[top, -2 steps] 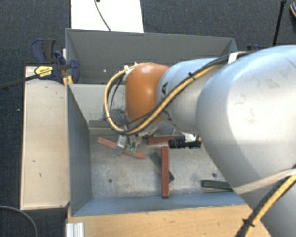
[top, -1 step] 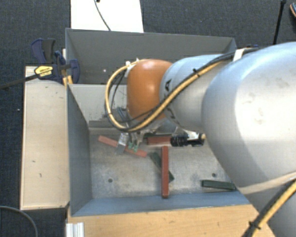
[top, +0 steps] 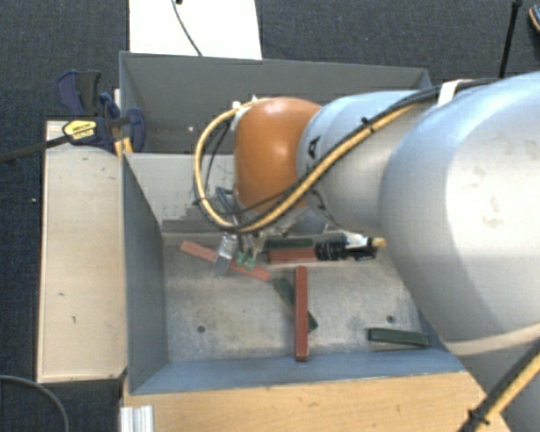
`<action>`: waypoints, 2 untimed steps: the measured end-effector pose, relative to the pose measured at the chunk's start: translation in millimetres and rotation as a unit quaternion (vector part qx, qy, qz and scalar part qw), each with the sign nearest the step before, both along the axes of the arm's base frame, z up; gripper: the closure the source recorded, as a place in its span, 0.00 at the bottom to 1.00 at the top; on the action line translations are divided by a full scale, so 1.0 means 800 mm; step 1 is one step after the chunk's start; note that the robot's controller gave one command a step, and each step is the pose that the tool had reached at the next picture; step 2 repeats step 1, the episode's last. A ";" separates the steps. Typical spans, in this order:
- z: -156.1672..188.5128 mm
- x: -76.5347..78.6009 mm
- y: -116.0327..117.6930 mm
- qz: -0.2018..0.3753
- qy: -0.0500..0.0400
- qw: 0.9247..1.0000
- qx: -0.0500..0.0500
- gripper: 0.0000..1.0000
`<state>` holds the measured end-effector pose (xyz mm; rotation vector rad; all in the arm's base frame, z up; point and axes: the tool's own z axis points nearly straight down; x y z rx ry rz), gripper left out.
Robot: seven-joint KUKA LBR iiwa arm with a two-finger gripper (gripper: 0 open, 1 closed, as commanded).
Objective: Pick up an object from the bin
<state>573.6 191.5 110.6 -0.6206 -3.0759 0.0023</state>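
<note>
1. Several things crowd the jaws: a red-brown stick (top: pixel 194 251) lying crosswise at the far left of the bin (top: pixel 144 277), and a black tube-like thing (top: pixel 346 247) just to its right.
2. Jaws sit low over that stick's middle; whether they are apart or together cannot be told.
3. Risk: a pinch nearer the end would likely let the stick swing and slip.
4. Left wall stands near; open floor lies nearer, left of the long upright stick (top: pixel 301 322).

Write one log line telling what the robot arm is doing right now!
end effector: low in bin, over slanted reddish stick at middle left | nearby: long red stick, black marker | grasp: not confirmed
</note>
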 end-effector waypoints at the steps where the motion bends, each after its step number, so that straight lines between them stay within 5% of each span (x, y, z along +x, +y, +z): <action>1: 0.027 0.000 0.000 0.000 0.000 1.000 0.000 1.00; 2: 0.027 0.000 0.000 0.000 0.000 1.000 0.000 1.00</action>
